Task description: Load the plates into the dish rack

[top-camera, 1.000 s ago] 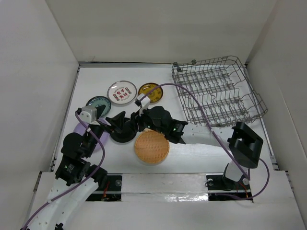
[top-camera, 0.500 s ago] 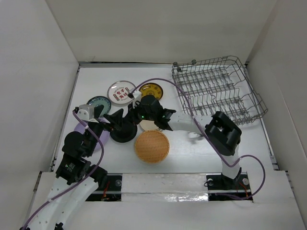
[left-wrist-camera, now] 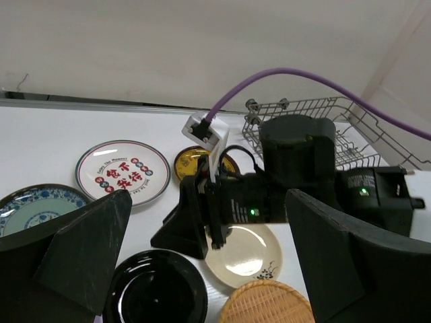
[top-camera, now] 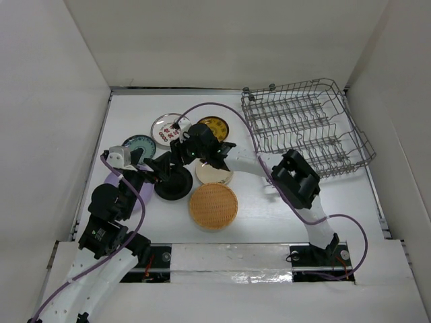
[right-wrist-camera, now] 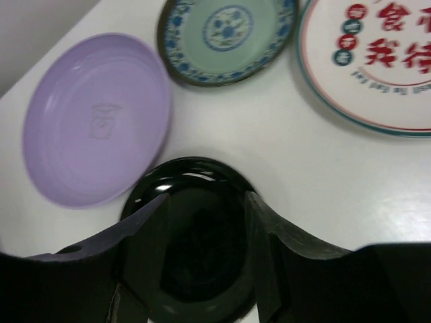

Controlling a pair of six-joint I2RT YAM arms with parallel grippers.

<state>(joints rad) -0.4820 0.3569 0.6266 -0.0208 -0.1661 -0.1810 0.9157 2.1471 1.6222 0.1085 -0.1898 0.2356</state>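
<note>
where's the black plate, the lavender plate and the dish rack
black plate (right-wrist-camera: 202,235) right wrist view, its glossy centre
lavender plate (right-wrist-camera: 97,121) right wrist view, its centre
dish rack (top-camera: 303,128) top external view, its wire floor

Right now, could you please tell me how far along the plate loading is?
Nothing is loaded: the dish rack stands empty. In hand: the right gripper, jaws open, hovers over the black plate. Left: all seven plates, lying on the table.

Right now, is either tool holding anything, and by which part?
Nothing is held. The right tool is open over the small round black plate, not closed on it; the left tool is open and empty.
</note>
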